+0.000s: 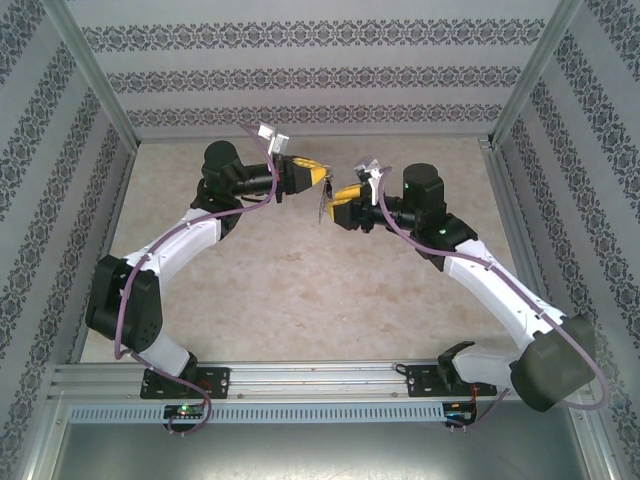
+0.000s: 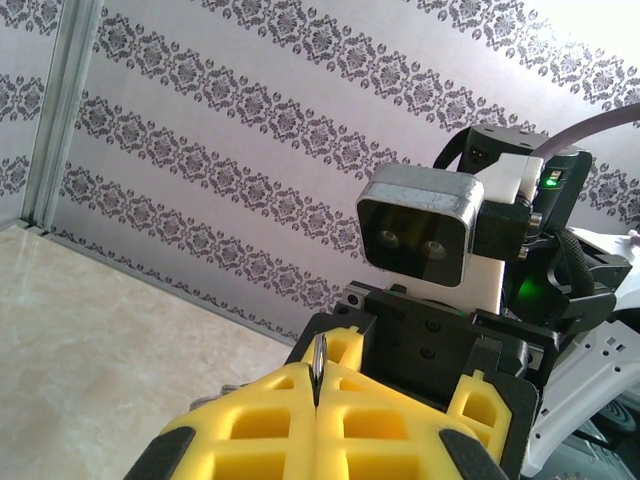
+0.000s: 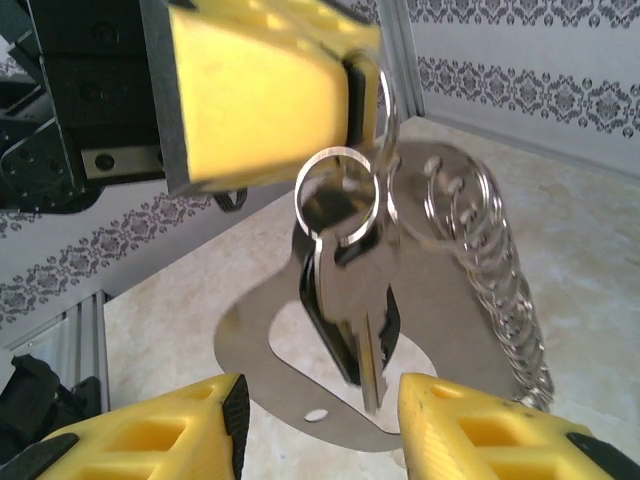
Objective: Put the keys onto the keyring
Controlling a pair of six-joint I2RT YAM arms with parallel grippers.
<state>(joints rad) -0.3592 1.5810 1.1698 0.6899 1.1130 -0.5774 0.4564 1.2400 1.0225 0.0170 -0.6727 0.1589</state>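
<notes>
While the left gripper [image 2: 316, 395] is clamping the keyring [image 3: 262, 345], the right gripper [image 3: 320, 425] is hovering, fingers apart, either side of the key [image 3: 362, 335] dangling off it.

The left claw [image 3: 350, 90] hides the keyring's [image 3: 430, 300] top from us; the key covers part of a black piece behind it; the bottom edge cuts off the right claw [image 3: 320, 415].

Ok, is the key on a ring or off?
On, it seems: the key hangs free from one ring of the keyring, untouched inside the open right claw.
</notes>
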